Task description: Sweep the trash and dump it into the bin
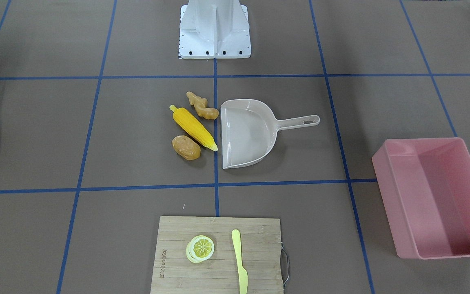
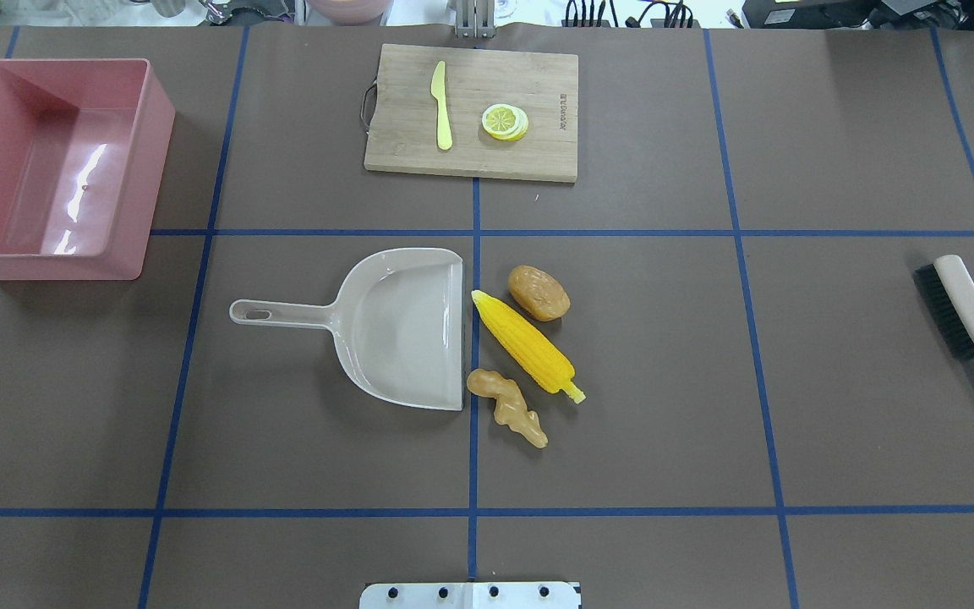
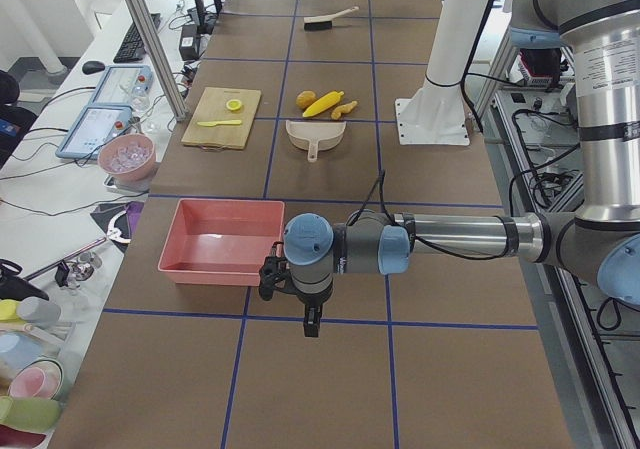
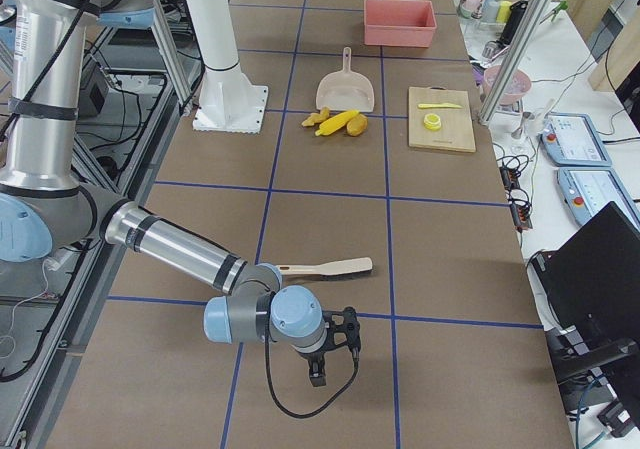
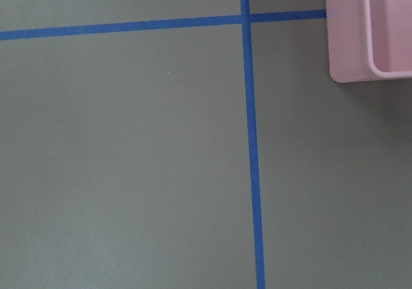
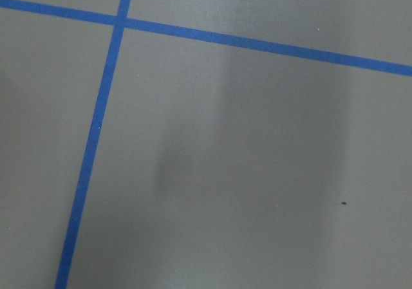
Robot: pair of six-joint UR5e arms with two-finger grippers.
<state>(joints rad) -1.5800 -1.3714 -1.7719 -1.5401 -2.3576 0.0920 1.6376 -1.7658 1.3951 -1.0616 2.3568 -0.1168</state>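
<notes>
The yellow corn cob (image 2: 526, 345), brown potato (image 2: 538, 293) and tan ginger root (image 2: 508, 407) lie together at the table's middle, just right of the open mouth of the beige dustpan (image 2: 402, 326). The pink bin (image 2: 51, 165) stands empty at the far left; its corner shows in the left wrist view (image 5: 360, 31). My left gripper (image 3: 268, 277) hangs over the table beside the bin, seen only in the exterior left view. My right gripper (image 4: 350, 331) hangs at the opposite end, near the brush. Both are open.
A brush (image 2: 965, 313) with black bristles lies at the right edge of the table. A wooden cutting board (image 2: 470, 110) at the far side carries a lemon slice (image 2: 505, 121) and a yellow plastic knife (image 2: 441, 106). The robot's base plate (image 2: 470, 595) is at the near edge.
</notes>
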